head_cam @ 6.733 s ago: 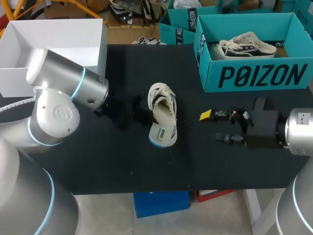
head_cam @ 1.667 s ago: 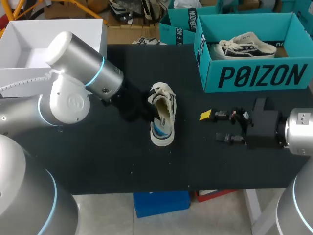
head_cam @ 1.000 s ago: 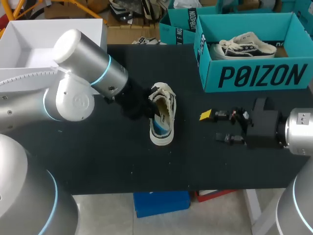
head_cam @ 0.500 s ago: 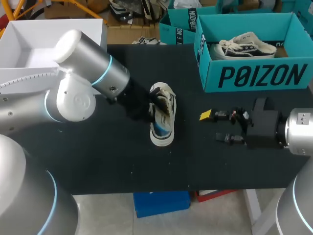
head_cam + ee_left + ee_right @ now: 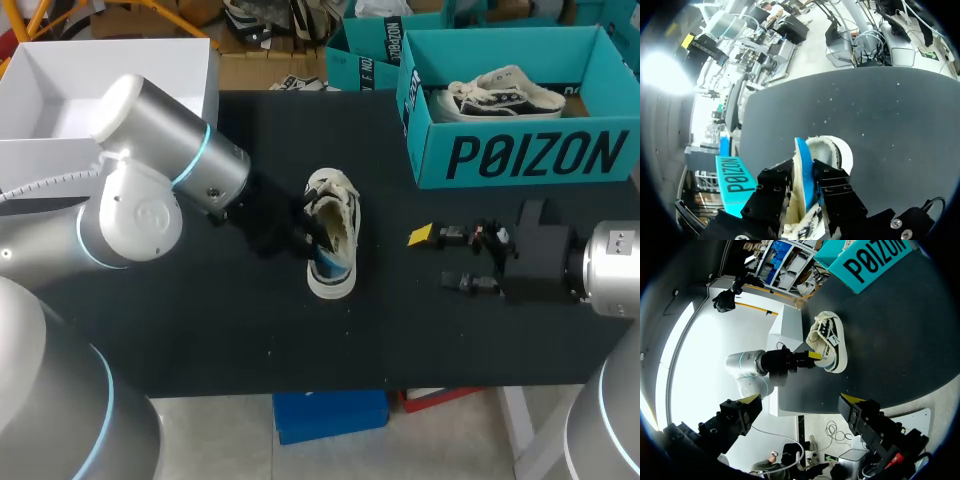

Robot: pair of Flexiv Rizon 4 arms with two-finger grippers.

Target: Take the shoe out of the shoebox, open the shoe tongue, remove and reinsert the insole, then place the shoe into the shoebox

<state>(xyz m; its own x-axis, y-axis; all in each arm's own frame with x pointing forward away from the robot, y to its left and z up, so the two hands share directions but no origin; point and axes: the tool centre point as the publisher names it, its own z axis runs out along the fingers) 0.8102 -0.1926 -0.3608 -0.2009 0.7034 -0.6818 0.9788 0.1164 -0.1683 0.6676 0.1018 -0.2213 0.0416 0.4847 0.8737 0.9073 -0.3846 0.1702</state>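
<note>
**A:** What's changed in the last few seconds?

**B:** The insole (image 5: 802,157) was draped over the shoe (image 5: 332,235), mostly outside it. Now it's down inside, with only a blue strip showing near the heel. The left arm went in with it and has eased back a touch. The right arm hasn't moved.

**A:** And the grips?

**B:** The left gripper (image 5: 804,172) pinches the insole on edge, one finger on each face, with the shoe under and just ahead of it. The right gripper (image 5: 801,400) is spread wide and holds nothing; the shoe is well ahead of it.

**A:** What does that mean for the task?

**B:** Reinsertion looks under way but not finished. I'd judge the insole isn't flat yet. The shoe sits on the table (image 5: 200,330), still to go into the shoebox (image 5: 520,155), off to the right gripper's side.

**A:** Materials?

**B:** The insole is thin and looks bendy, cream on top, blue beneath. The shoe is soft cream fabric with dark trim and a pale sole. The shoebox is stiff teal card, open-topped, with the other shoe (image 5: 505,95) inside.
</note>
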